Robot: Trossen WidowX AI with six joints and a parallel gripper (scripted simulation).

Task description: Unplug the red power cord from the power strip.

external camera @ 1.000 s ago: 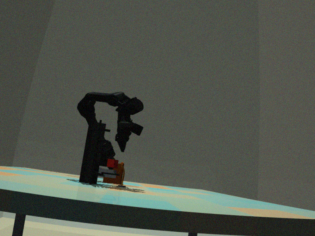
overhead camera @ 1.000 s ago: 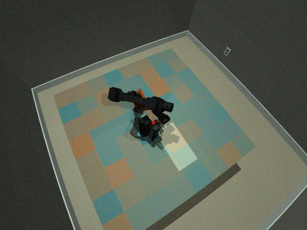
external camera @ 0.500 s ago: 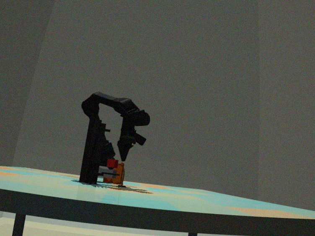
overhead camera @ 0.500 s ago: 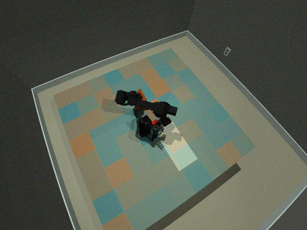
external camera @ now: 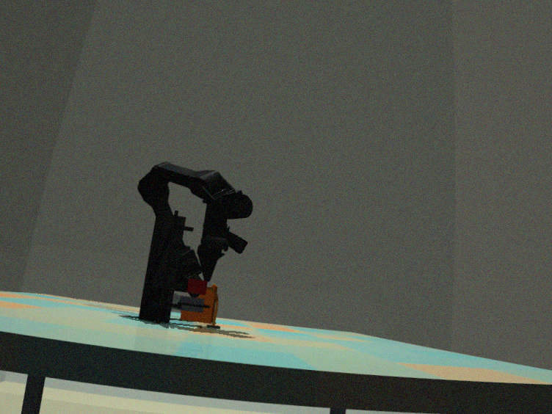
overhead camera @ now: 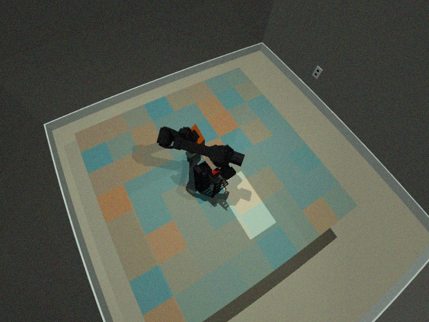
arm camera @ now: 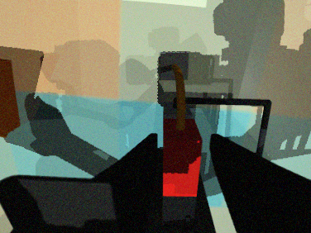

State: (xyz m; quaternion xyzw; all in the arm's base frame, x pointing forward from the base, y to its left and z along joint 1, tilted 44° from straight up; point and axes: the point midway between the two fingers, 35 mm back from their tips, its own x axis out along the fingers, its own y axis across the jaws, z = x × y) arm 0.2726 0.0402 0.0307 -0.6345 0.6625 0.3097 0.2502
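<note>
The red plug (overhead camera: 215, 172) (external camera: 197, 286) (arm camera: 179, 183) is a small upright block, partly in shadow. An orange-brown cord (arm camera: 181, 95) leads from its end in the wrist view. Dark grey material (arm camera: 178, 208) shows under the plug and may be the power strip; I cannot tell how far the plug is seated. My gripper (external camera: 207, 280) (arm camera: 184, 140) is partly open and empty. Its fingertips are just over the plug, one on each side of it in the wrist view, with gaps showing. In the top view the fingertips are hidden.
A thin black frame (arm camera: 265, 128) stands just right of the plug in the wrist view. An orange object (overhead camera: 199, 134) (external camera: 201, 314) (arm camera: 7, 99) stands close by. A tall black object (overhead camera: 204, 180) (external camera: 151, 285) is on the plug's other side. A white outlet (overhead camera: 317, 72) is on the wall.
</note>
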